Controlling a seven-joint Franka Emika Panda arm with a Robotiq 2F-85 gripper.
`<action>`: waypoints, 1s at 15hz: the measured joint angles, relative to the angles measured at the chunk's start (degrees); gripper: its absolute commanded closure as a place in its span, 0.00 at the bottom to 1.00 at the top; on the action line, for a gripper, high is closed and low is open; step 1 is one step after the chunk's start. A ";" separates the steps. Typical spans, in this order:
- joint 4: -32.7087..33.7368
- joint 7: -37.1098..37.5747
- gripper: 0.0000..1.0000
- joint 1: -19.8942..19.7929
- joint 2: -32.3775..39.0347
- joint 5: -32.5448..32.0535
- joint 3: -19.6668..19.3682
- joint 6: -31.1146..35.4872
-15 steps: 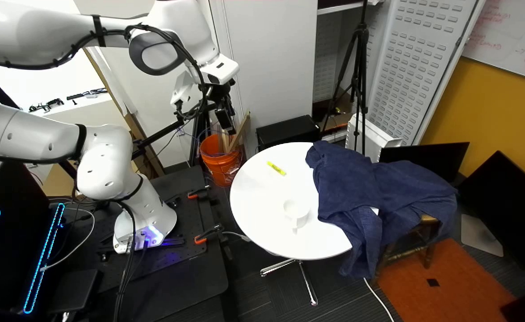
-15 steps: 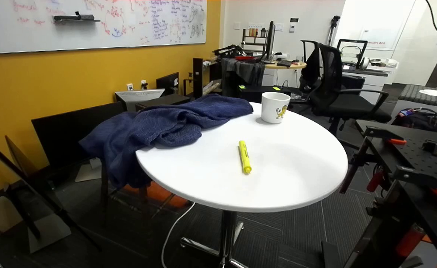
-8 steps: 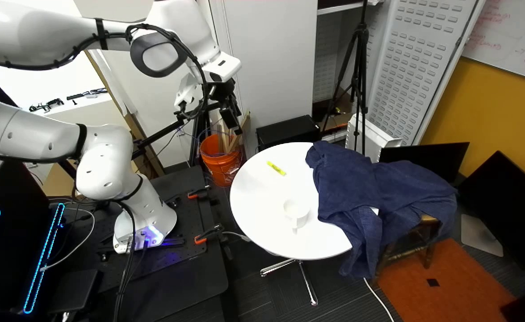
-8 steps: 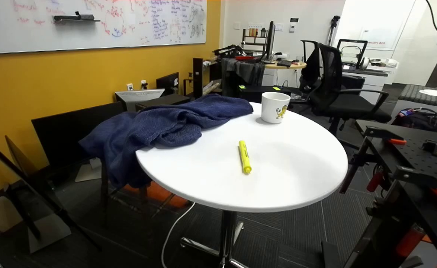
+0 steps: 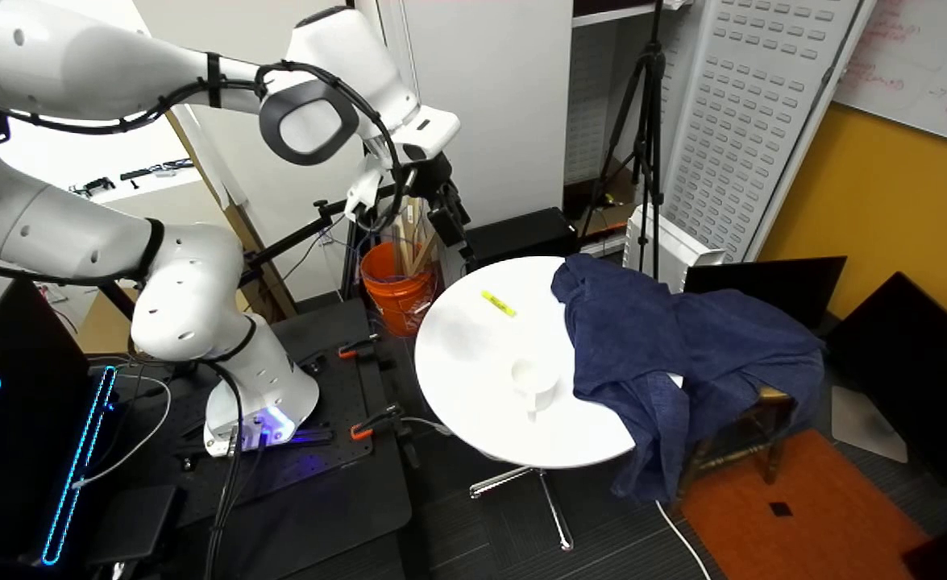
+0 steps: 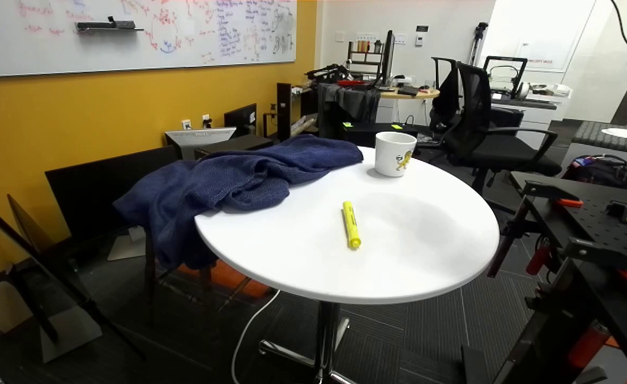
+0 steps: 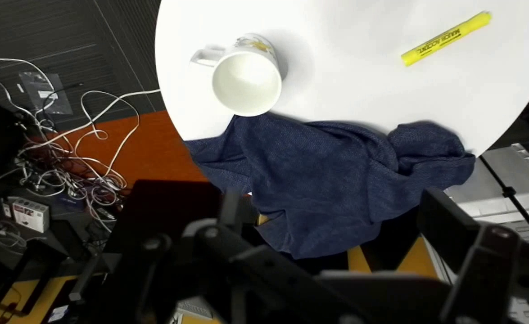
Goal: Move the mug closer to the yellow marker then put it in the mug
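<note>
The mug (image 7: 247, 77) stood upright on the table (image 7: 350, 81), handle (image 5: 532, 405) turned away from the marker (image 7: 445, 39), which lay flat, well apart. Blue cloth (image 7: 323, 175) just beside the mug. The claw (image 7: 336, 210) hung in the air, spread wide, holding nothing. Step looked like reaching for the mug: best was to centre above it, lower straight, miss the cloth, grip lightly, then set it near the marker without bumping it.

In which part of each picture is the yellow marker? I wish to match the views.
In an exterior view: the yellow marker near the centre.
In an exterior view: the yellow marker slightly below and right of centre.
In the wrist view: the yellow marker at upper right.
Shared landmark: the blue cloth, in all three.
</note>
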 measured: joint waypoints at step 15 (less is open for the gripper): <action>2.42 -9.20 0.00 -0.59 23.16 3.06 -8.07 15.44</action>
